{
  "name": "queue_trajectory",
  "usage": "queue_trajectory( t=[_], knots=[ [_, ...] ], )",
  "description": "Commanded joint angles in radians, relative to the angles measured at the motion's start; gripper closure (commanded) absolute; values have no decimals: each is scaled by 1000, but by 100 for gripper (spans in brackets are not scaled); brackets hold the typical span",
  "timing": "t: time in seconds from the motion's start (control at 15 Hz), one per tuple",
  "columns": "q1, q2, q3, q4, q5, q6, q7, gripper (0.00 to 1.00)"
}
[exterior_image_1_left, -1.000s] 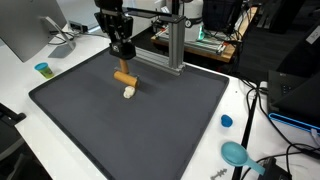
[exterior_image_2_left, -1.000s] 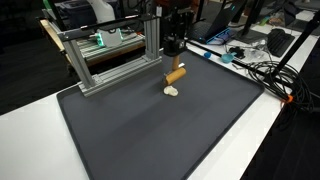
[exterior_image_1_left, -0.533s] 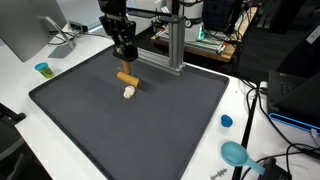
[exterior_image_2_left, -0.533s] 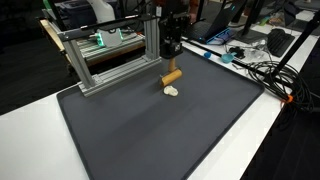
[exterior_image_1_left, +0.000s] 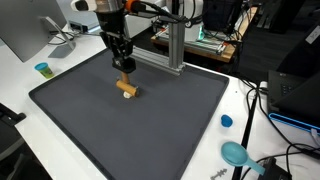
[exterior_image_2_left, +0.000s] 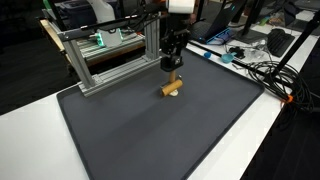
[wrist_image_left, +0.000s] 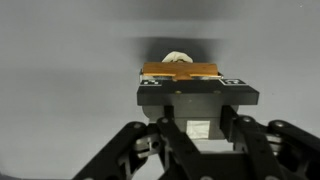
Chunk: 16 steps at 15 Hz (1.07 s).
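Claw (exterior_image_1_left: 120, 57) of yours is closed tight on the brown roller (exterior_image_1_left: 128, 92), pinching it by its upright handle. The roller sits low at the far part of the dark mat (exterior_image_1_left: 150, 130), near the metal frame (exterior_image_1_left: 172, 50). A cream piece (wrist_image_left: 177, 57) shows just under the roller.

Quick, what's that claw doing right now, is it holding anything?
Gripper: closed, holding the small orange-brown wooden roller.
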Motion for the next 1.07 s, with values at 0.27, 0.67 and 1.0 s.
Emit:
queue_trajectory(
  t=[0.27,0.67,1.0],
  knots=[
    [11,91,-15,132,-22,-227,34,79],
    [10,115,-16,170,-18,-325,31,79],
    [19,-11,8,100,-11,-316,-19,79]
  ],
)
